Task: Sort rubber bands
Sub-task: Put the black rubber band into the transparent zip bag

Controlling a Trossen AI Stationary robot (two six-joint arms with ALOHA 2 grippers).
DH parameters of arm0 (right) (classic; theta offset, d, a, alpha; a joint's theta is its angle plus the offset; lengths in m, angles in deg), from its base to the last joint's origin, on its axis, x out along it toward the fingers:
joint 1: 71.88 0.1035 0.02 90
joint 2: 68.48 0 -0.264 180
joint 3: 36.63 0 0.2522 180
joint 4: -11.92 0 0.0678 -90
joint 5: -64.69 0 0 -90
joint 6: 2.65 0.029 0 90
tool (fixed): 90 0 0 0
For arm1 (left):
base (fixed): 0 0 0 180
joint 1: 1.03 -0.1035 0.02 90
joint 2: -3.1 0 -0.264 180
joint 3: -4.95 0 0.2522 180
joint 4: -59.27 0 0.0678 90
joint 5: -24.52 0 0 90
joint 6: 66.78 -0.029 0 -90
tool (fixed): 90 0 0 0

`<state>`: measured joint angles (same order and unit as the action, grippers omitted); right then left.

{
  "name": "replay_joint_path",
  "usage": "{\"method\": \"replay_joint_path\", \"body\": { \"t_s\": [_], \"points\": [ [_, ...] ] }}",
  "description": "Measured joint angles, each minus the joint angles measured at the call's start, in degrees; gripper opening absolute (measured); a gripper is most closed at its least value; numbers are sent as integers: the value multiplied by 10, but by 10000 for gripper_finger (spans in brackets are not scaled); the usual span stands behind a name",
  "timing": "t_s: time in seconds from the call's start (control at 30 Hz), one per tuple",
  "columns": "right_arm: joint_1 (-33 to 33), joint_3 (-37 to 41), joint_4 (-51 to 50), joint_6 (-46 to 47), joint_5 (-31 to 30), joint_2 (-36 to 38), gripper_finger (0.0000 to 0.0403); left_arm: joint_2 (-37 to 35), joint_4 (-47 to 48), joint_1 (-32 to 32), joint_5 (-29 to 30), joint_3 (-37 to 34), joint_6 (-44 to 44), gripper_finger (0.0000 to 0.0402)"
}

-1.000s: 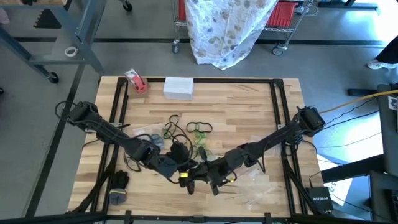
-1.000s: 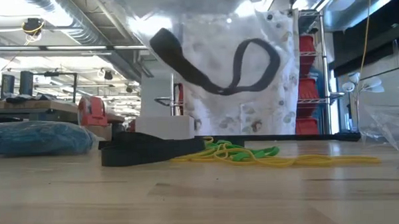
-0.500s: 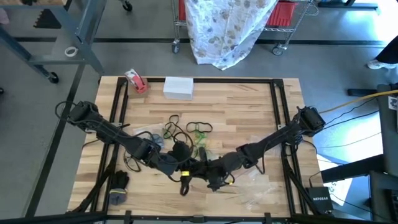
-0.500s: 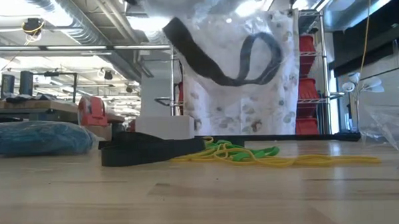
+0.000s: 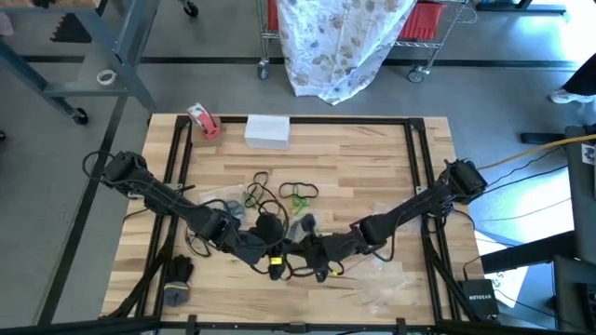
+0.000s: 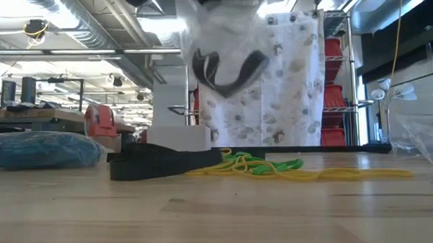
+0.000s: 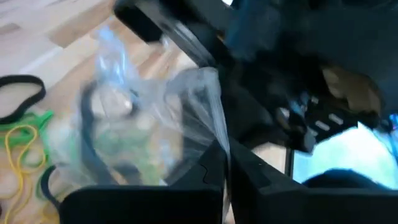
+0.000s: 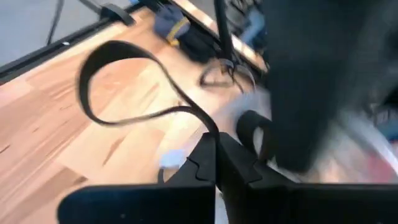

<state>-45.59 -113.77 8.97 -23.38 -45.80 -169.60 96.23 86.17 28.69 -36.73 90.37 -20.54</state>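
1. The left gripper is clenched on the edge of a clear bag; the bag hangs just ahead of its fingertips, with a dark loop and something green showing blurred through the plastic.
2. The right gripper is clamped on a black rubber band — the loop trails out ahead of its closed fingers, long axis pointing away from the wrist.
3. The two grippers sit just beside each other above the near middle of the desk, so the right one is the nearer to the bag's mouth.
4. The remaining rubber bands lie on the desk beyond both grippers — black, green and yellow, tangled together.
5. The next move likely turns on bringing the held band over the bag's opening.
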Motion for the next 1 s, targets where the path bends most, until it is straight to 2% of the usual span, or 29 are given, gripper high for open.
{"method": "replay_joint_path", "body": {
  "t_s": [0.4, 0.6, 0.7, 0.8, 0.93, 1.0],
  "points": [
    [-1, 0, -11, 223, -106, 0, 3, 0, 40, 10, 29, 0, 29, 1],
    [-1, 0, -6, 373, -179, 0, 3, 0, 109, 10, 79, 0, 75, 1],
    [-5, 0, -5, 453, -205, 0, 3, 0, 114, 10, 106, 0, 92, 1],
    [-13, 0, -4, 498, -211, 0, 3, 0, 108, 10, 130, 0, 91, 1],
    [-24, 0, -57, 549, -264, 0, 3, 0, 107, 10, 169, 0, 92, 1],
    [-29, 0, -68, 578, -271, 0, 3, 0, 108, 10, 181, 0, 95, 1]
  ]
}}
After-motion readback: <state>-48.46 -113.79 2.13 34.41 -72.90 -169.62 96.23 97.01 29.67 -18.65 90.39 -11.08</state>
